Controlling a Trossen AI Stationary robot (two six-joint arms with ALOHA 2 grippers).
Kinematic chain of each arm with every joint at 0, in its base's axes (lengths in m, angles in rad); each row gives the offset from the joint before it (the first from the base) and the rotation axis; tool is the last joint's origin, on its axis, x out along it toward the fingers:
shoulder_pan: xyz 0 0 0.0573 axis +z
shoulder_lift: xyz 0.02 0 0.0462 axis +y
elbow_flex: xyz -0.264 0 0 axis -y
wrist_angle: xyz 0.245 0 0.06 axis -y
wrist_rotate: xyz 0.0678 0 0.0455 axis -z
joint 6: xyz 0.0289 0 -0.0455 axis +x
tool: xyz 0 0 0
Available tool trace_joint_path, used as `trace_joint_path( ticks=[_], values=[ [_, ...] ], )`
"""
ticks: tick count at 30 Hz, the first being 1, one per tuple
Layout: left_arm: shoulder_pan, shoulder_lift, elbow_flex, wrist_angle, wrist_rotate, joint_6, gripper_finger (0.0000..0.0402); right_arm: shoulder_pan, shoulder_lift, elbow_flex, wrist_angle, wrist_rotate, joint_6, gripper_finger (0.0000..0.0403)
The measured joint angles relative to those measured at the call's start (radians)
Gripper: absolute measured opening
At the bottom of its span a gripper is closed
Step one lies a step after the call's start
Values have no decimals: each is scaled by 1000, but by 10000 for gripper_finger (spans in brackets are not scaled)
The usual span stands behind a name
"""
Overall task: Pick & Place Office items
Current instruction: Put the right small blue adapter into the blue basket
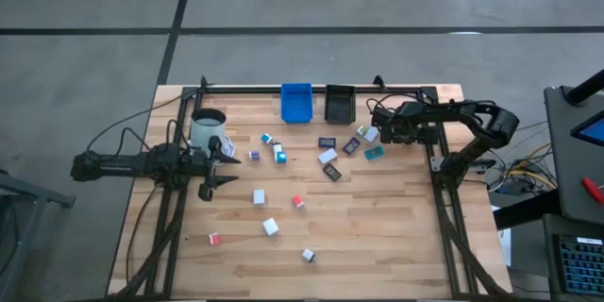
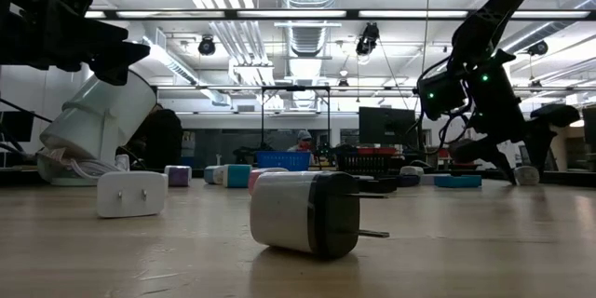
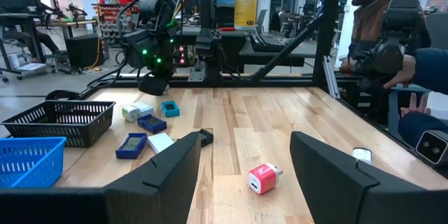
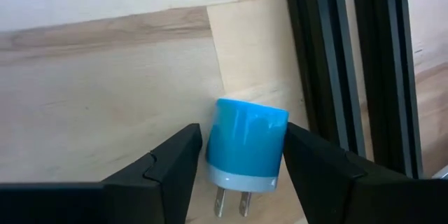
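Between right gripper (image 4: 241, 164) matt black plastic fingers (image 4: 168, 161): glossy blue plastic charger (image 4: 246, 143), metal prongs; pale wood table (image 4: 105, 105) beneath.

left arm: stretched low, pincer (image 1: 220, 165) part-open | right arm: bent, pincer (image 4: 241, 155) part-closed

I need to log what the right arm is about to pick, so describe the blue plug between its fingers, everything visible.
The blue plug is a small rounded-corner charger block, glossy blue plastic with a pale band at one end, where two metal prongs stick out. It lies on the wooden table beside the black frame rail. The right gripper straddles it, one dark finger on each side, close to its sides; firm contact cannot be confirmed.
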Motion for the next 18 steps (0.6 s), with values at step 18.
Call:
trace_joint_path(
  ticks=[18],
  values=[
    [0, 0, 0, 0, 0, 0, 227, -1, 2, -1, 13, 23, -64, 141]
  ],
)
